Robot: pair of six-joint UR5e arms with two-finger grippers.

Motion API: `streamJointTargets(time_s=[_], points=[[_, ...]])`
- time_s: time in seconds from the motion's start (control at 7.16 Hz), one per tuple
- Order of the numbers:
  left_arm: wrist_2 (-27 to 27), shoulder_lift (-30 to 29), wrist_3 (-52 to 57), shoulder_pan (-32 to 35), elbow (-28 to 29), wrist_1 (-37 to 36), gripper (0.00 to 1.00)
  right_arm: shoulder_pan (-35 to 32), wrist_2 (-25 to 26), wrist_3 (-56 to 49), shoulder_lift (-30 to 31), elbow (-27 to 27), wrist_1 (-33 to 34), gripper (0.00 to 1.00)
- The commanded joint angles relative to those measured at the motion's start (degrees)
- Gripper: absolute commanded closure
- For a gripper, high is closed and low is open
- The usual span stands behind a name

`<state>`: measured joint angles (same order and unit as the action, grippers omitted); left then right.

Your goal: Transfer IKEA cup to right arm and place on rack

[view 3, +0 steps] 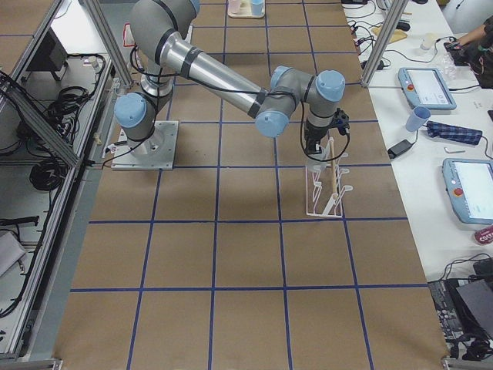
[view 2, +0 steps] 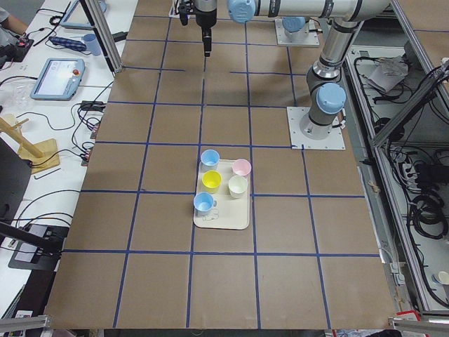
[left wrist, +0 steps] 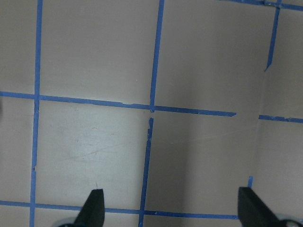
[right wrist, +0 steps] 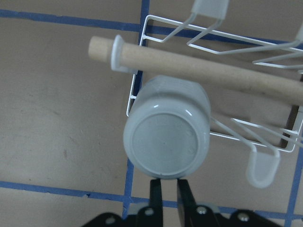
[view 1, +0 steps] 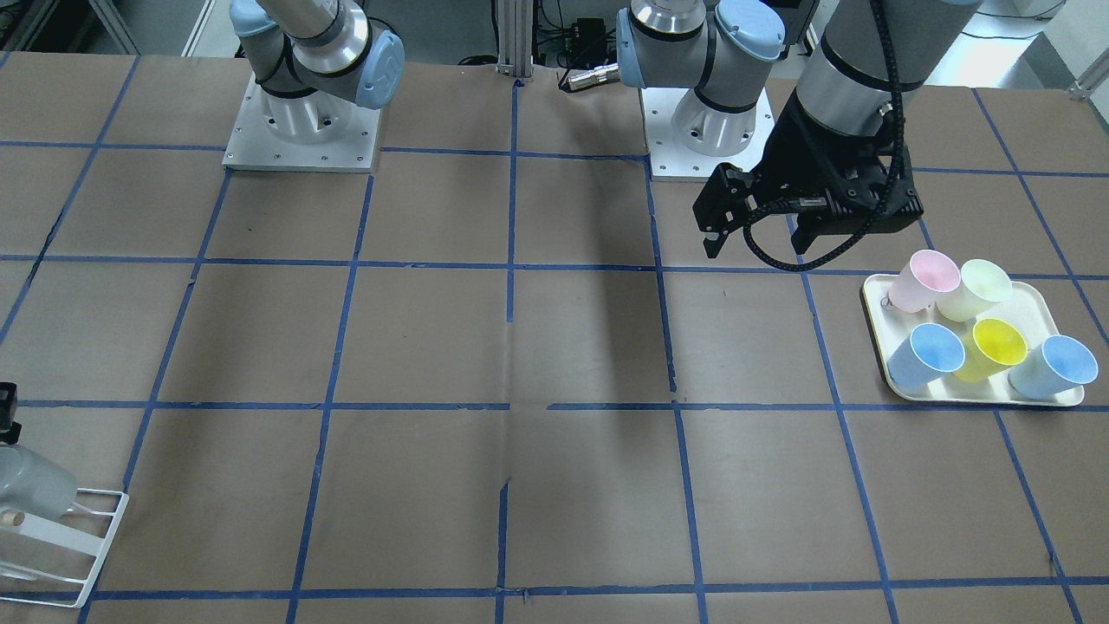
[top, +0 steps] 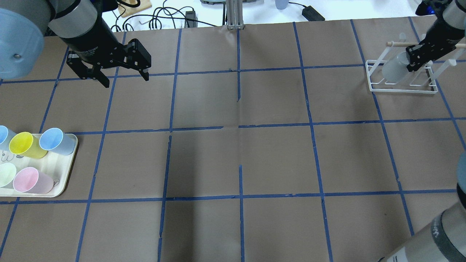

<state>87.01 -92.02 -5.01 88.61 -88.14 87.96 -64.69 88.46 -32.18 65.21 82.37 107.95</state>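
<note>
The IKEA cup (right wrist: 165, 137) leans on the rack (right wrist: 261, 166), base facing me (mouth away, long axis along my view). My right pincer (right wrist: 169, 183) is closed and empty at its six o'clock.

You have bright, even overhead light, soft broad shadows across the table (top: 276, 156), faint glints on the base of the IKEA cup (right wrist: 165, 142), your left wrist view hazy, the left gripper (left wrist: 173, 207) soft-edged at its tips.
</note>
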Motion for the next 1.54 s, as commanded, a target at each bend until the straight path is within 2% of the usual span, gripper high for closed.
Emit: streamJointTargets(time_s=[0.0,0.28,0.42,0.56,0.7,0.84,1.12,1.4], points=[[0.00,0.00,0.00,-0.02,-0.02,-0.07,0.00,0.00,0.05,0.36,0.53,-0.71,-0.55,0.00],[0.17,0.09,0.00,0.07,-0.02,0.02,0.00,-0.09,-0.04,0.88,3.76,-3.42,-9.46,0.00],[0.09,0.09,0.00,0.07,0.07,0.02,0.00,-0.52,-0.30,4.37,6.57,-4.57,-14.47,0.00],[0.09,0.00,0.00,0.07,-0.02,0.02,0.00,-1.75,-0.56,8.06,9.90,-4.15,-15.65,0.00],[0.09,0.00,0.00,-0.02,-0.02,0.02,0.00,-5.76,-0.57,12.10,11.85,-3.71,-18.89,0.00],[0.09,0.00,0.09,-0.02,-0.02,0.02,0.00,-10.76,-0.39,21.01,13.52,-3.53,-19.35,0.00],[3.93,-0.09,0.70,0.33,-0.45,-0.15,0.00,-18.86,0.31,23.74,15.98,-0.21,-19.36,0.00],[3.17,0.09,0.53,0.51,-0.90,-0.07,0.00,-21.00,0.23,28.12,22.38,5.58,-20.31,0.00]])
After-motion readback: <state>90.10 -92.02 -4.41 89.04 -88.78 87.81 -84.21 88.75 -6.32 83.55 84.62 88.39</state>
